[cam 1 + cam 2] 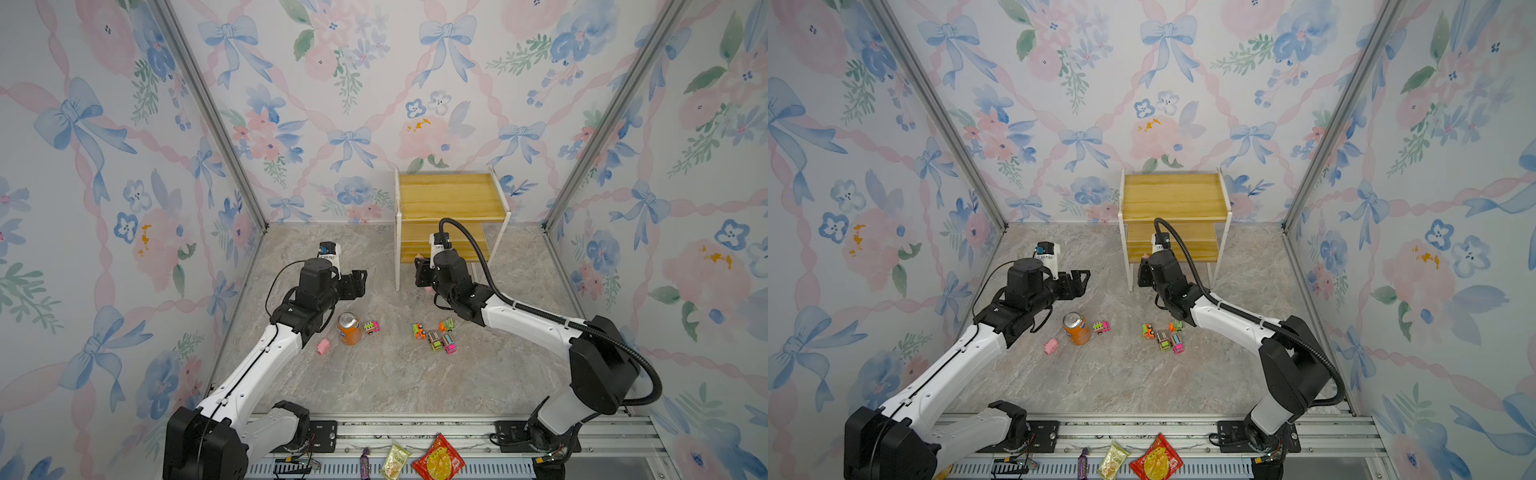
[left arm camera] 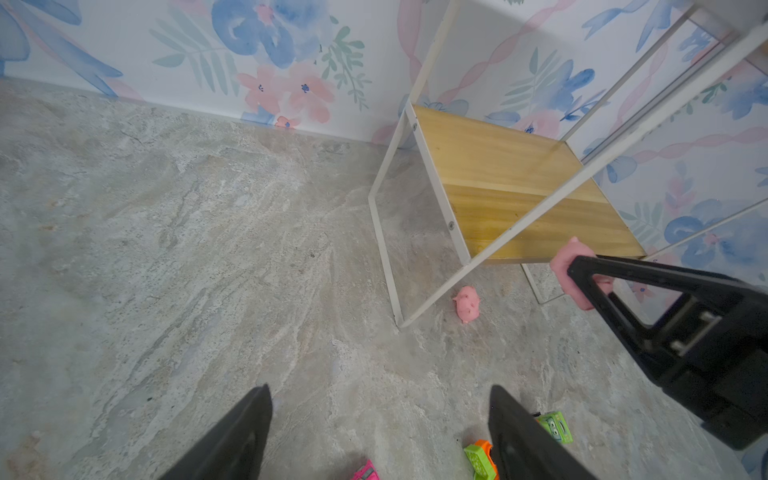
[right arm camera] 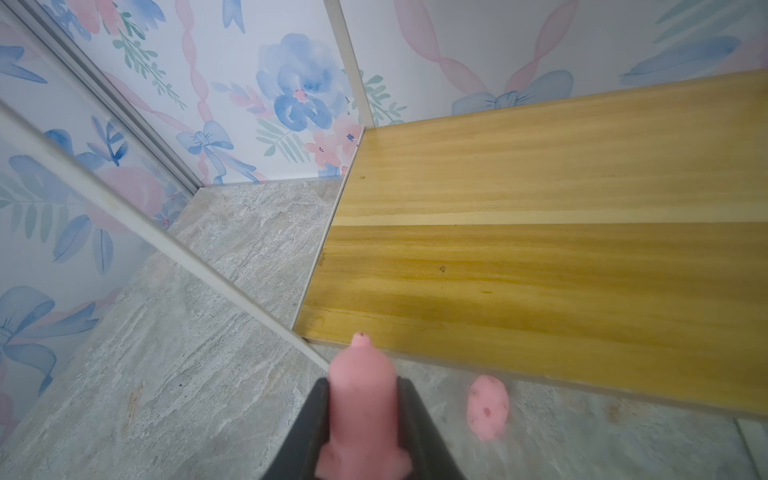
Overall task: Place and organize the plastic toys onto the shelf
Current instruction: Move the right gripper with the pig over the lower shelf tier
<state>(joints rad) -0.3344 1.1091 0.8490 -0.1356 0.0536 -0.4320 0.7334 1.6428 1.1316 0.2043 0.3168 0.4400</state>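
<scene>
Right end effector clamps smooth rounded pink pig

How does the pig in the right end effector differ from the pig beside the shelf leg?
The held pig is gripped by the right end effector; the floor pig is touched by nothing. The held pig hangs before the lower board; the floor pig lies by a shelf leg. Both are pink.

Black fingers of the right gripper pinched a small pink plastic pig, snout toward the near edge of the yellow wooden shelf board. A second spotted pink pig lay on the grey marbled bench close by.
</scene>
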